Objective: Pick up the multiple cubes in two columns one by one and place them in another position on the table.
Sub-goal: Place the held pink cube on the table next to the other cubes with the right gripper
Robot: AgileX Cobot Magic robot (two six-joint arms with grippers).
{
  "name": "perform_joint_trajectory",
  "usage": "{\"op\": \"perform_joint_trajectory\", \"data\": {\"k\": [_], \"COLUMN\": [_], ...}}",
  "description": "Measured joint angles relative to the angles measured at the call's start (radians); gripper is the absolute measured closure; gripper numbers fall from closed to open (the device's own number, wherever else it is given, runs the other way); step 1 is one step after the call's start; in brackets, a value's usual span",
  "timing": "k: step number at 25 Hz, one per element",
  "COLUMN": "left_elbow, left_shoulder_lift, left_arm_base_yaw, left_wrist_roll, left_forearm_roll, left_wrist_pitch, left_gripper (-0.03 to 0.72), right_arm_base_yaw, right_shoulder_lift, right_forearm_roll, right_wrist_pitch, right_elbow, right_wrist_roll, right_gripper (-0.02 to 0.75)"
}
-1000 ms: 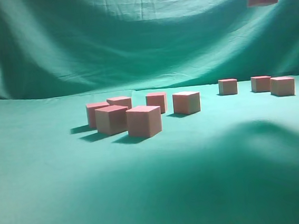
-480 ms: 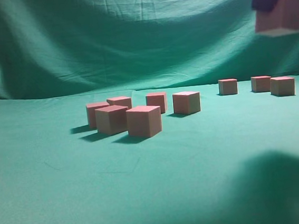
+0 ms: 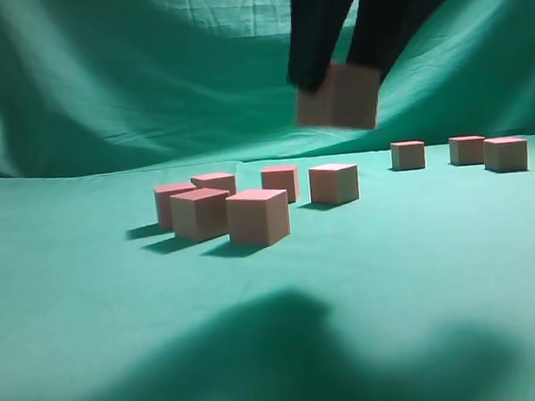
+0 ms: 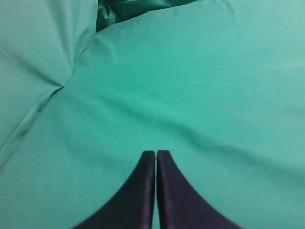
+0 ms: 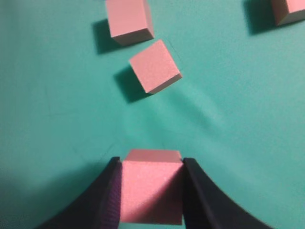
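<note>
My right jaws clamp one cube [image 5: 151, 191], raised above the desk [image 3: 89, 312]. My left jaws are fully closed, holding nothing.

A green cloth backdrop [image 3: 141, 70] hangs behind the scene, wrinkled and draped in soft folds, with creases running down near its top edge. It is darker at the left and lower down, paler in a band across the upper middle. Where it meets the level surface, a shaded seam runs across the exterior view. In the left wrist view the same cloth [image 4: 43, 52] bunches into a deep fold at the upper left.
</note>
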Motion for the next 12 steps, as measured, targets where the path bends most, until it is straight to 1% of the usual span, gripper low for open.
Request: {"op": "perform_joint_trajectory", "data": {"k": [6,12], "left_elbow": [0.0,0.0], "left_shoulder_lift": [0.0,0.0], "left_arm_base_yaw": [0.0,0.0], "left_wrist_roll": [0.0,0.0], "left_forearm_roll": [0.0,0.0], "left_wrist_pitch": [0.0,0.0], "left_gripper": [0.688,0.688], "right_arm_base_yaw": [0.0,0.0], "right_shoulder_lift": [0.083,0.161], "right_forearm_roll": [-0.002,-0.002], "right_wrist_pitch": [-0.086,-0.152], "right_elbow": [0.0,0.0], "right_wrist_roll": [0.066,0.074], "right_gripper": [0.484,0.484]}}
